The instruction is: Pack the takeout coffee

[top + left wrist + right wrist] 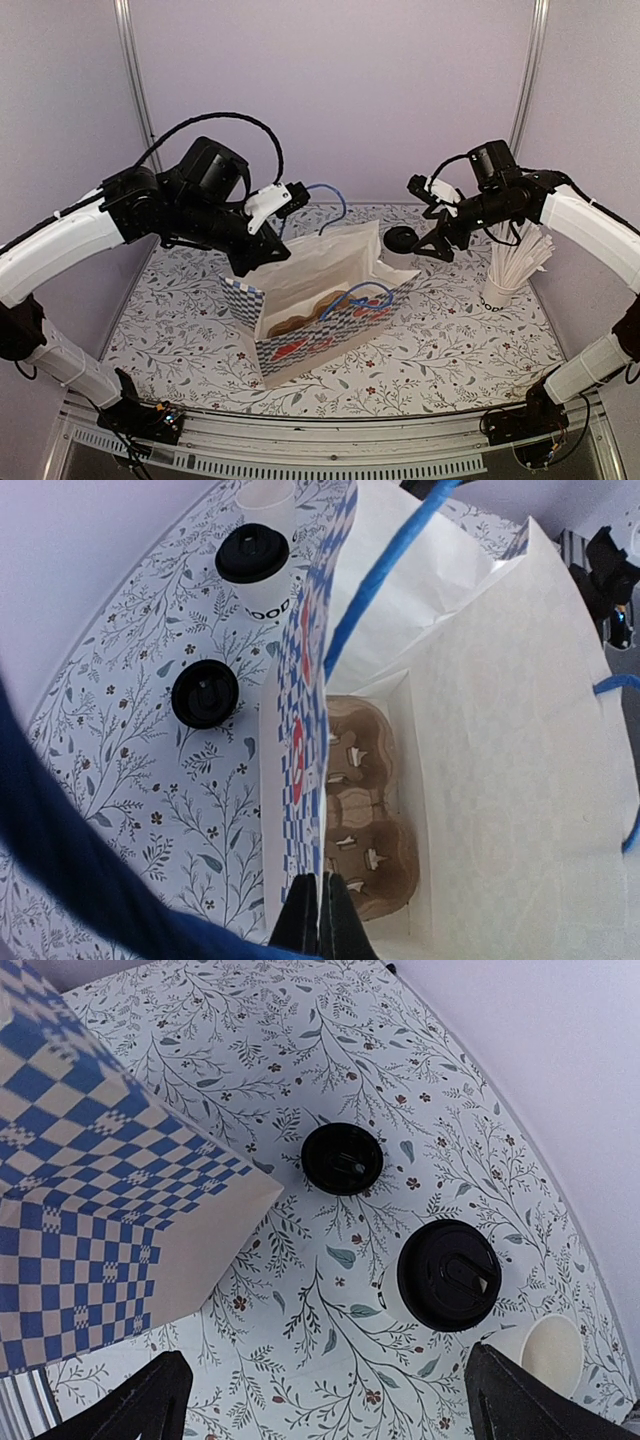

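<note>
1. The takeout coffee (pixel 450 1275), a small white paper cup with dark lettering and a round black plastic lid, stands upright on the floral-patterned worktop (pixel 450 1110). It is at the lower right of the right wrist view, outside the bag.
2. The right end effector (pixel 325 1370) hangs above the worktop with its fingers spread wide, holding nothing.
3. The left end effector (pixel 320 925) is clamped on the rim of one wall of the blue-and-white checkered paper bag (pixel 300 810), at the bottom of the left wrist view.
4. A brown cardboard cup carrier (pixel 365 820) lies on the bag's floor.
5. A loose round black lid (pixel 342 1158) lies flat on the worktop, up and left of the coffee and apart from it.
6. A lidless white paper cup (pixel 552 1355) stands just beside the coffee, toward the lower right corner.
7. A white cup of long white sticks (pixel 505 285) stands at the right of the top view.
</note>
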{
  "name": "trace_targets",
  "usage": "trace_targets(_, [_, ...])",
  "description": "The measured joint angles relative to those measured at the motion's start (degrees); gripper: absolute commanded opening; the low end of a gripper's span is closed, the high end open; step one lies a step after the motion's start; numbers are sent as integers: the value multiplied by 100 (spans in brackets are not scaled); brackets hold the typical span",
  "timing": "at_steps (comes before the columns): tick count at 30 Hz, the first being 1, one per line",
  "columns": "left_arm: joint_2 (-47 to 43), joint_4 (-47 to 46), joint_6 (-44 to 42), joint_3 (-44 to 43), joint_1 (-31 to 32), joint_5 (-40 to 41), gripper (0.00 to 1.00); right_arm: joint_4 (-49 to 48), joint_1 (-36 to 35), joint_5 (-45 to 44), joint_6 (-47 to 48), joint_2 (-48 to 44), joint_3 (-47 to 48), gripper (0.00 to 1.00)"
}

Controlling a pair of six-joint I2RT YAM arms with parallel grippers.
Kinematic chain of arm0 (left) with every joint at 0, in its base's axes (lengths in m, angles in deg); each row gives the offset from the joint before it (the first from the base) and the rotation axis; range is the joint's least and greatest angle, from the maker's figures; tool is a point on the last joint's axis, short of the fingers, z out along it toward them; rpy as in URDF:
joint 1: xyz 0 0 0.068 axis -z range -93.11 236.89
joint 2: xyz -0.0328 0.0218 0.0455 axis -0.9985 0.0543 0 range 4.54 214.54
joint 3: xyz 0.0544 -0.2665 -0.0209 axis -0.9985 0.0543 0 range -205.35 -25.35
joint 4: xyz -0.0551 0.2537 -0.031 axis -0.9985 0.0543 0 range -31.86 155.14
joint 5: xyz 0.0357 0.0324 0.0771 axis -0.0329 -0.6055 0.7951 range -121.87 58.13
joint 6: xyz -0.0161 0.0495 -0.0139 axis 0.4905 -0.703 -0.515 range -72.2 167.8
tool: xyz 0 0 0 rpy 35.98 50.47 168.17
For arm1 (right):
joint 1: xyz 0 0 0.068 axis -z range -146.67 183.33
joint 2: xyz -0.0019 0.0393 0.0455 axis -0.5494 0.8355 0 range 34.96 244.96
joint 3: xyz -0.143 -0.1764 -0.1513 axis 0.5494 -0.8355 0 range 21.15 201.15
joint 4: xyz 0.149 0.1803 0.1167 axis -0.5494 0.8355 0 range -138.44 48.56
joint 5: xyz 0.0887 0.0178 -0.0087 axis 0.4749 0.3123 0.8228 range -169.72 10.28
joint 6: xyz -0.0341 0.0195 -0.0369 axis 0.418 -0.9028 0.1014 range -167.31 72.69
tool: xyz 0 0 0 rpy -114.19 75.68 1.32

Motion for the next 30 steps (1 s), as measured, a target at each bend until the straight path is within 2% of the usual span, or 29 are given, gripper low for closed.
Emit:
trace_targets(7, [195, -9, 374, -133, 1023, 485, 7, -146, 0, -155, 0, -57, -122, 99])
trace_targets(12, [420, 61, 763, -221, 1711, 920, 28, -162, 0, -203, 2, -76, -236, 99])
trace_targets(16, [651, 227, 1005, -424, 2361, 1408, 38, -162, 0, -201, 2, -83, -271, 99])
trace_targets(25, [1128, 636, 1388, -675, 3683, 3154, 49, -162, 0, -168, 2, -85, -280, 99])
trace_targets(30, [1217, 758, 1532, -675, 3941, 3698, 49, -162, 0, -98, 4, -83, -297, 99])
